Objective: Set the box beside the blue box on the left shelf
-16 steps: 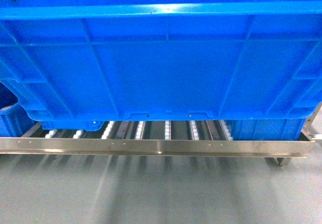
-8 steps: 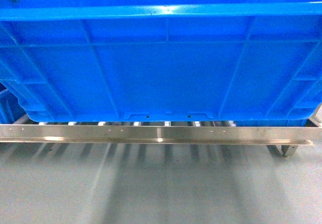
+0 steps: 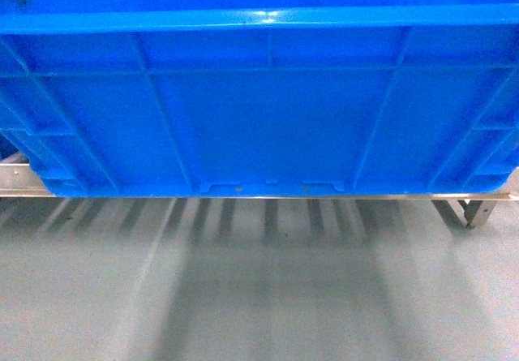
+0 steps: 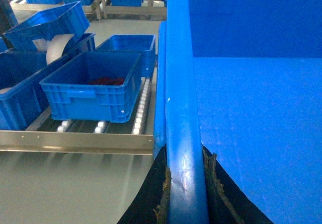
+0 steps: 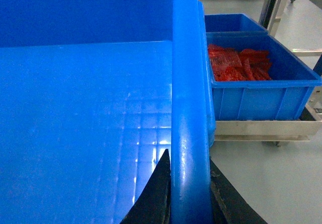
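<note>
**Inspector:** Presently, your box (image 3: 259, 109) fills just over half the head view; its near wall hides almost all of the left shelf (image 3: 16, 178). Only a strip of metal rail shows under the base at far left, and a frame foot (image 3: 464, 211) at lower right.

**Operator:** And the grippers?

**Inspector:** Your left gripper (image 4: 185, 183) pinches the box's left rim, one dark finger on each side of it. Your right gripper (image 5: 188, 183) clamps the right rim likewise. The lower parts of the fingers are cut off by the bottom edge of the wrist views.

**Operator:** Where does the box sit against the shelf?

**Inspector:** You cannot tell from the head view whether its base touches the rollers. The left wrist view shows the roller rails (image 4: 141, 105) just beside the box's left wall, with a smaller blue crate (image 4: 93, 85) on them holding something dark red, hard to make out. The right wrist view shows another blue crate (image 5: 261, 95) of red packets just beside the right wall.
</note>
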